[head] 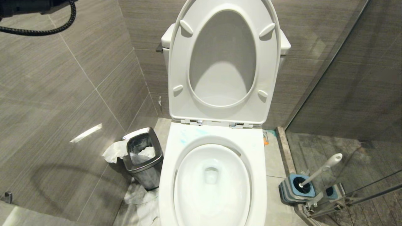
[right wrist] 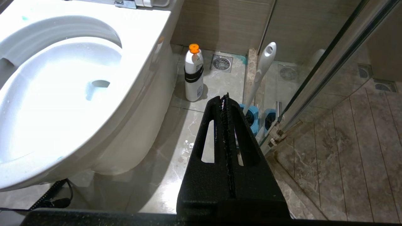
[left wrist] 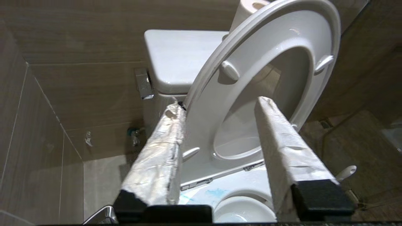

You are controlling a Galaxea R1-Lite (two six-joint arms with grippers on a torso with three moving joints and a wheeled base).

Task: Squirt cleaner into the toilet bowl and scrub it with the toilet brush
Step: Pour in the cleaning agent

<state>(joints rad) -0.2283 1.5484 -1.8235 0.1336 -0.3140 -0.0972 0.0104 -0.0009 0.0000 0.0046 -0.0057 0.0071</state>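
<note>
The bowl (head: 212,185) is seen at the lower centre of the head view, with the seat (head: 223,62) raised upright against the tank. The brush (head: 320,171) stands tilted in its holder (head: 296,188) at the lower right, beside the glass door. A bin (head: 143,157) is seen at the lower left, just beside the toilet. In the right wrist view the cleaner (right wrist: 193,73) stands upright on the floor near the frame's centre top, between the toilet and the brush. The left gripper (left wrist: 220,103) is held in front of the raised seat, its fingers (left wrist: 157,153) parted with nothing between them. The right gripper (right wrist: 225,97) is pressed closed and empty, above the floor near the holder.
</note>
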